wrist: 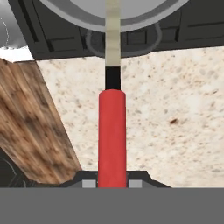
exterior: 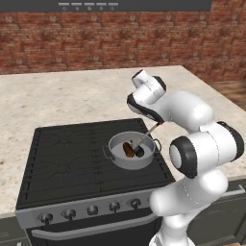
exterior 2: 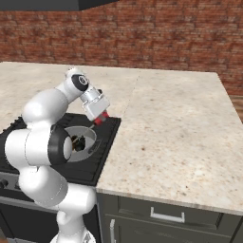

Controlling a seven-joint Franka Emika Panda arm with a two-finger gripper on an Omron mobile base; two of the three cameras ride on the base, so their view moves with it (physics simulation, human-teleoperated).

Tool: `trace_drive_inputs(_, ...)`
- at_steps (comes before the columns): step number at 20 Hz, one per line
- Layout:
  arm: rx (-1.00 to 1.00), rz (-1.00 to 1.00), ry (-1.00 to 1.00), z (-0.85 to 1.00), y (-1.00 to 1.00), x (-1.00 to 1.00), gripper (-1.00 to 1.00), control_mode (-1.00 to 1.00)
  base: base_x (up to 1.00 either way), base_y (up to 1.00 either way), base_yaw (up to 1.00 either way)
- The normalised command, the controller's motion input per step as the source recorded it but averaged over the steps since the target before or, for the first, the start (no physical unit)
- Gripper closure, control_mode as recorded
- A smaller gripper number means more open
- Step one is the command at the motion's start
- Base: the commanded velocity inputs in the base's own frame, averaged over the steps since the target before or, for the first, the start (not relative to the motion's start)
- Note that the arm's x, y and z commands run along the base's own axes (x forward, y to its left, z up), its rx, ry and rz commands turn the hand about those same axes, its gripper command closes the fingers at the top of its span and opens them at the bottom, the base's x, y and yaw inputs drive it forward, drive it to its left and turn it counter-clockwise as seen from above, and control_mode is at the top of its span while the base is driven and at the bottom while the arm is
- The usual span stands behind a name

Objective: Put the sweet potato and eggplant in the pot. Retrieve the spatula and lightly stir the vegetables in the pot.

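The grey pot (exterior: 126, 163) stands on the right part of the stove, and its rim (wrist: 65, 15) also runs across the top of the hand view. Inside it lie the orange-brown sweet potato (exterior: 128, 150) and, just right of it, the dark eggplant (exterior: 139, 152). My gripper (exterior: 159, 123) hangs above the pot's right edge, shut on the spatula's red handle (wrist: 112, 135). The spatula (exterior: 146, 134) slants down to the left, and its thin shaft (wrist: 113, 39) reaches into the pot beside the vegetables. In the right base view the gripper (exterior 2: 99, 116) holds the red handle over the pot (exterior 2: 89, 135).
The black stove (exterior: 62, 158) has a row of knobs (exterior: 91, 210) along its front. Speckled stone counter (exterior 2: 180, 133) spreads behind it and to its right. A brick wall (exterior: 96, 38) closes the back. Wooden floor (wrist: 30, 122) shows beyond the counter's edge.
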Motion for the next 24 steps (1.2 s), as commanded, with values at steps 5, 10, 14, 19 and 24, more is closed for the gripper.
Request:
trace_drive_inputs(5,0.0,0.0,0.0,0.0,-0.53,0.02,1.0,-1.0,0.0,0.0,0.0)
trace_drive_inputs(10,0.0,0.0,0.0,0.0,-0.35,0.01,1.0,-1.0,0.0,0.0,0.0)
trace_drive_inputs(14,-0.04,0.0,0.04,0.0,0.01,0.13,1.0,-1.0,0.0,0.0,0.0)
trace_drive_inputs(19,-0.04,0.0,0.03,0.0,0.09,0.09,1.0,-1.0,0.0,0.0,0.0)
trace_drive_inputs(24,-0.11,0.0,0.06,-0.34,0.35,0.12,1.0,-1.0,0.0,0.0,0.0)
